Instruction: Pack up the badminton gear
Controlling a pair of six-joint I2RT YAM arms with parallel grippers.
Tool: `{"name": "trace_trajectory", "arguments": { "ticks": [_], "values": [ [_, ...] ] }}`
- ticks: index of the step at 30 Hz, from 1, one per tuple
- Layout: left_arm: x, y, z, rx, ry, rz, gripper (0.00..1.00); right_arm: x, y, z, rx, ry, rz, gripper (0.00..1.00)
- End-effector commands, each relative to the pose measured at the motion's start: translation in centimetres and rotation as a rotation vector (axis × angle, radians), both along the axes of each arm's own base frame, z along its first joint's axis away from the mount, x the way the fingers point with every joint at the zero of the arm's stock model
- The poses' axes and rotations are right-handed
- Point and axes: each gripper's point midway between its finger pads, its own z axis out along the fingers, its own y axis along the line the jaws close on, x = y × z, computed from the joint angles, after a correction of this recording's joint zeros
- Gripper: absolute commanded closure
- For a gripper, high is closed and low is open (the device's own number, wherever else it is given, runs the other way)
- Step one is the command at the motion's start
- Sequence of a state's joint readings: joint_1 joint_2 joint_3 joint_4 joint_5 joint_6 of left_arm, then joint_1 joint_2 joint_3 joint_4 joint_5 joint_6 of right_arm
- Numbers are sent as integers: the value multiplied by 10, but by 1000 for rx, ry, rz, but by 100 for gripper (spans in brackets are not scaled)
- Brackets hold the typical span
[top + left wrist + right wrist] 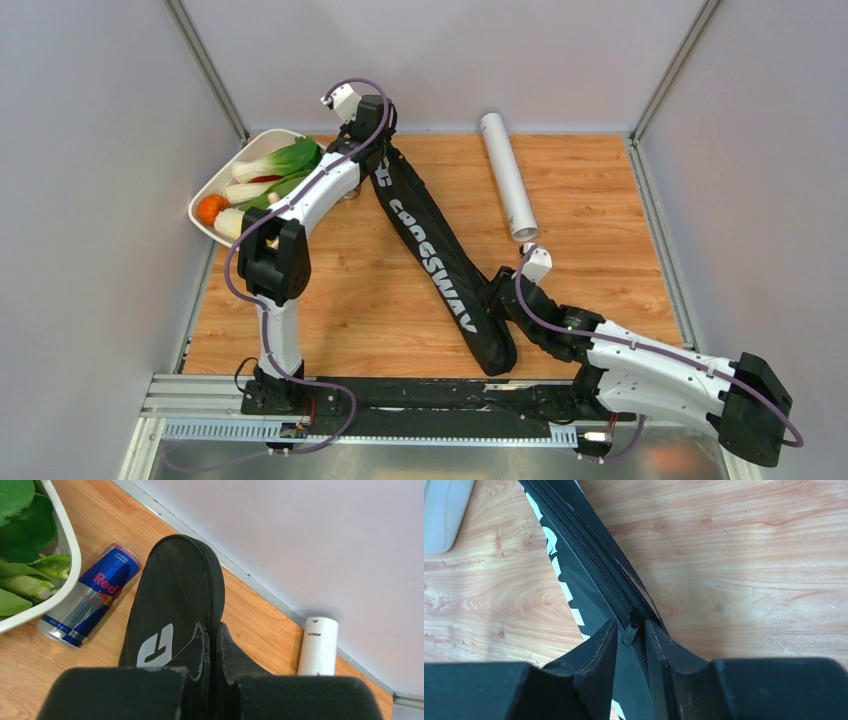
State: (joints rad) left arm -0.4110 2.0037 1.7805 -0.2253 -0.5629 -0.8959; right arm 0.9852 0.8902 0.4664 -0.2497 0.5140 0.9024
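On the wooden worktop [610, 270] the long black racket bag [440, 265] lies slanted, from the far left corner down toward the arms. At its far end the left claw [211, 632] is squeezed tight on the bag's thin edge and holds that end in place. At the near end the right claw [630, 625] has its two fingers a little way apart, one on each side of the small zipper pull [629, 634]. The pull sits in the gap, closer to one finger, and I do not think it is pinched yet. The white tube [508, 175] lies on its side just to the right of the bag, not touching it. I cannot see any rackets or shuttlecocks, so maybe they are packed inside.

What could go wrong? The pull is tiny and floppy. If the right claw closes a bit off to one side, it may grab only cloth or zipper teeth, and then the zipper will not move. If it tugs hard, the pull may slip out. If the left claw loses the edge, the whole bag will slide along and not zip. A sliding bag could bump the drink can [90, 600] beside the white tray [70, 555], or knock the round tube and make it roll away.
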Motion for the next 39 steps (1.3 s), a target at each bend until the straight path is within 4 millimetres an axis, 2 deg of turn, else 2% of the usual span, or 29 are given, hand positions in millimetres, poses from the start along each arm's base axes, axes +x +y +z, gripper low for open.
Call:
{"name": "trace_trajectory", "arguments": {
  "ticks": [1, 8, 14, 16, 20, 23, 28, 33, 39],
  "values": [
    [-8, -1, 34, 4, -58, -19, 100, -2, 8, -2, 25, 27, -2, 65],
    [-9, -1, 36, 5, -62, -19, 100, 3, 11, -10, -24, 40, -17, 65],
    [-8, 0, 39, 22, -67, -19, 100, 6, 3, -3, -51, -2, -27, 89],
    [-8, 2, 39, 34, -67, -18, 100, 4, -3, -4, -63, -6, -31, 90],
    [-7, 2, 37, 49, -63, -23, 100, 2, -9, -5, -82, -20, -22, 85],
    [-7, 1, 37, 56, -64, -30, 100, 1, -11, -6, -114, -32, 5, 100],
    [-7, 2, 40, 70, -70, -33, 100, 0, -11, -1, -142, -61, 51, 100],
    [-4, 3, 43, 80, -79, -28, 100, -13, -11, -15, -156, -30, 124, 100],
    [7, 12, 48, 77, -107, 11, 100, -45, -13, -41, -126, 106, 213, 100]
  ]
}}
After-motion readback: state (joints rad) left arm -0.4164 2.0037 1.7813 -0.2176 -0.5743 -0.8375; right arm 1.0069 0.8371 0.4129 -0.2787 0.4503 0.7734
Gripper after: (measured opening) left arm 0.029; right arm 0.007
